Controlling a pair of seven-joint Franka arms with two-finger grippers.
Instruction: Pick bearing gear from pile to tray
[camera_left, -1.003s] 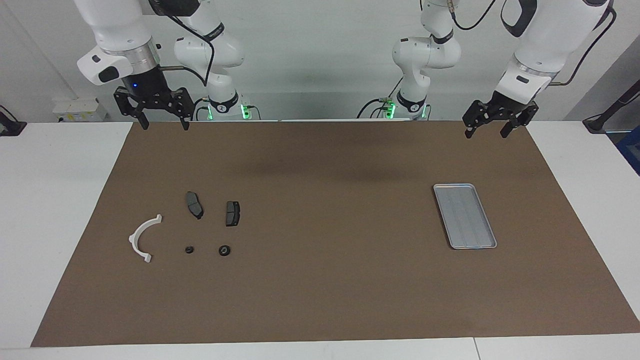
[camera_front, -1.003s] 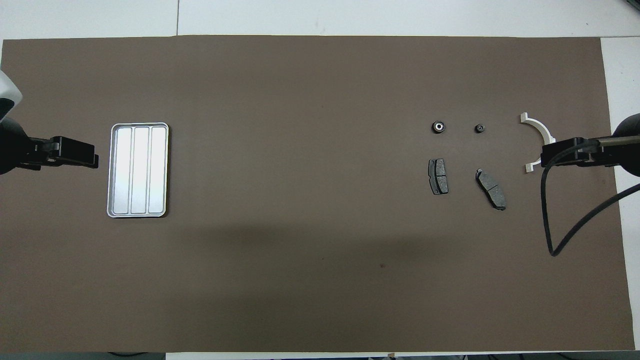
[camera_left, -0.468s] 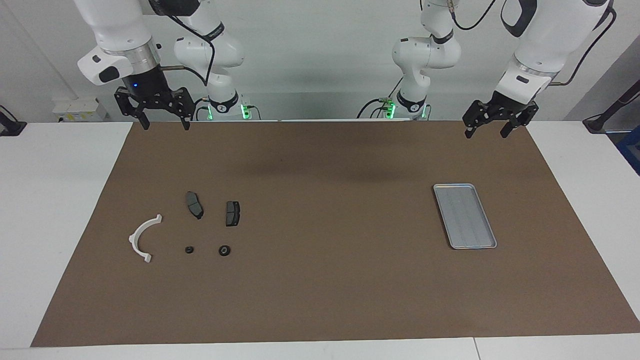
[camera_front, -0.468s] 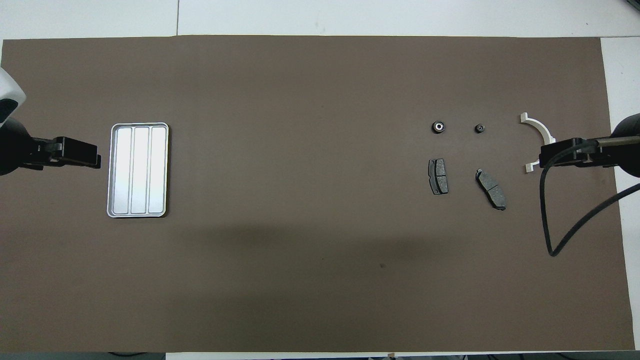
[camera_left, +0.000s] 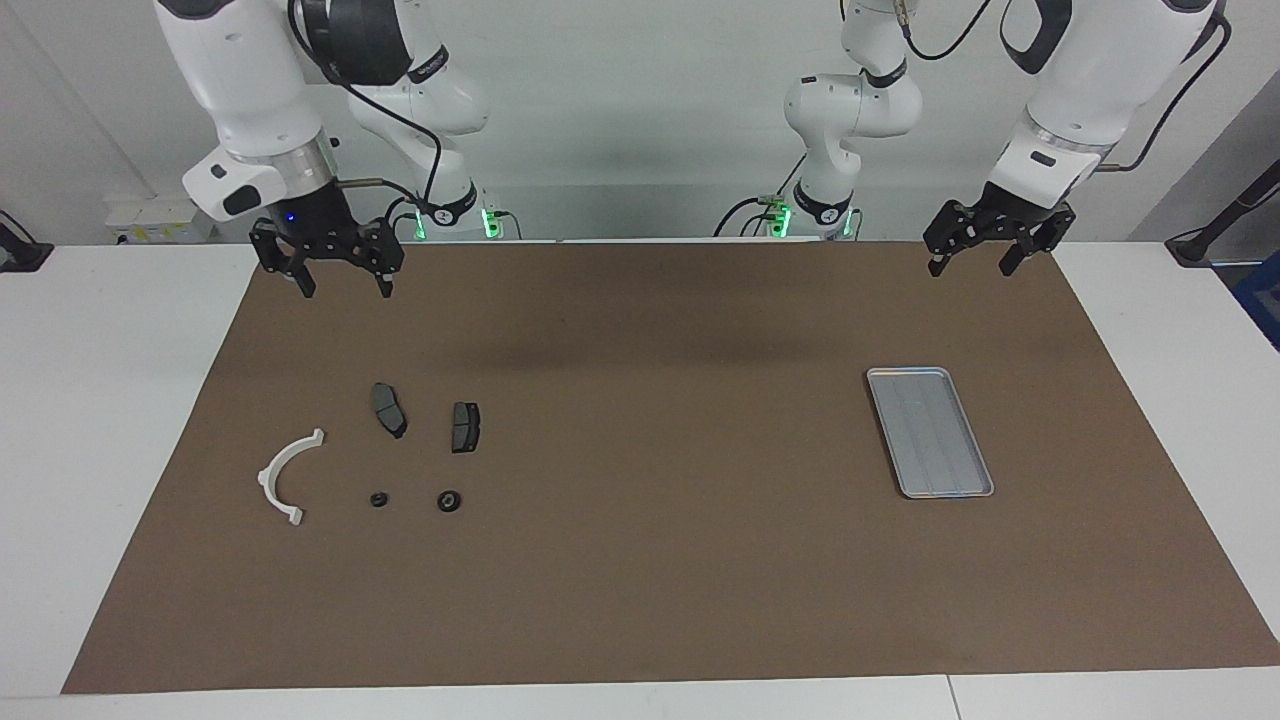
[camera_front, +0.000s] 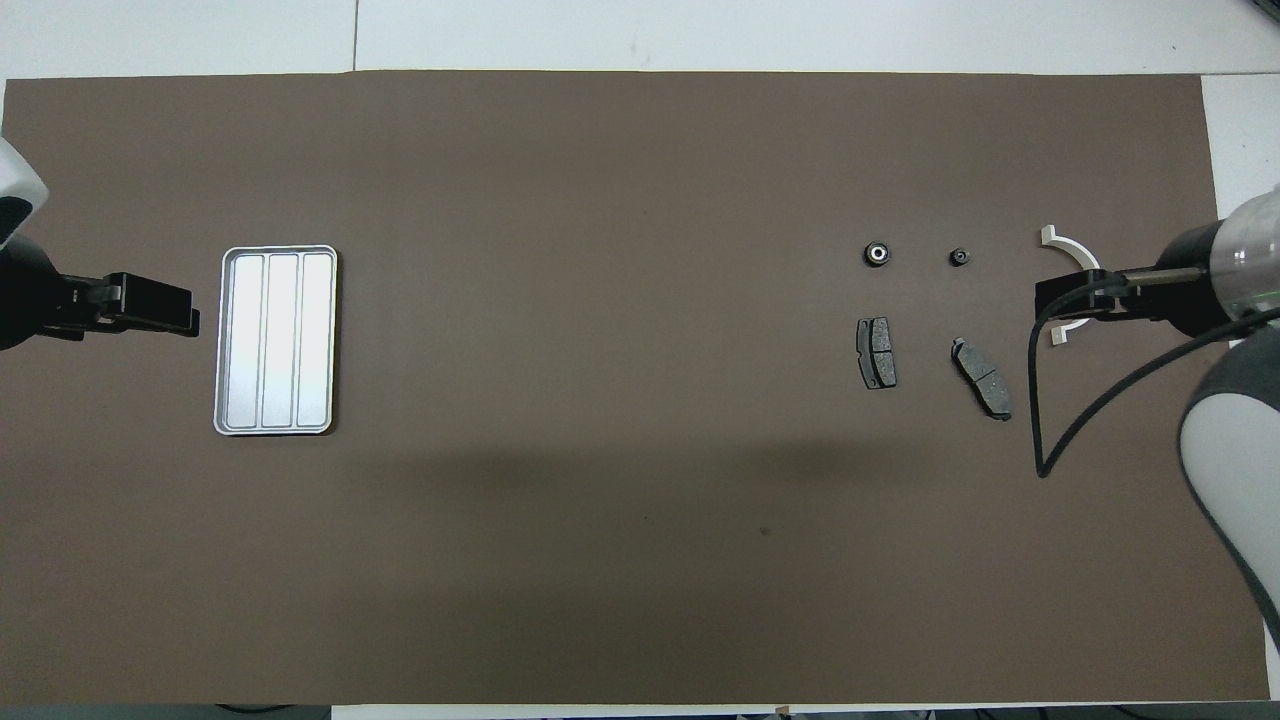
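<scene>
The pile lies on the brown mat toward the right arm's end. It holds a white curved bracket (camera_left: 285, 475) (camera_front: 1072, 248), two dark brake pads (camera_left: 389, 409) (camera_left: 464, 426) and two small black round pieces. The larger round piece (camera_left: 449, 500) (camera_front: 877, 253) has a bright centre; the smaller one (camera_left: 378, 499) (camera_front: 958, 257) lies beside it. Which of them is the bearing gear I cannot tell. The silver ribbed tray (camera_left: 930, 432) (camera_front: 278, 340) lies empty toward the left arm's end. My right gripper (camera_left: 345, 290) (camera_front: 1060, 300) hangs open and empty over the mat, well above the pile. My left gripper (camera_left: 969, 270) (camera_front: 170, 305) waits open over the mat's edge.
The brown mat (camera_left: 640, 560) covers most of the white table. A black cable (camera_front: 1060, 420) loops down from the right arm over the mat beside the brake pads. Both arm bases stand at the robots' edge of the table.
My right gripper has come down and swung in over the mat toward the pile. The left arm, the parts and the tray have stayed put.
</scene>
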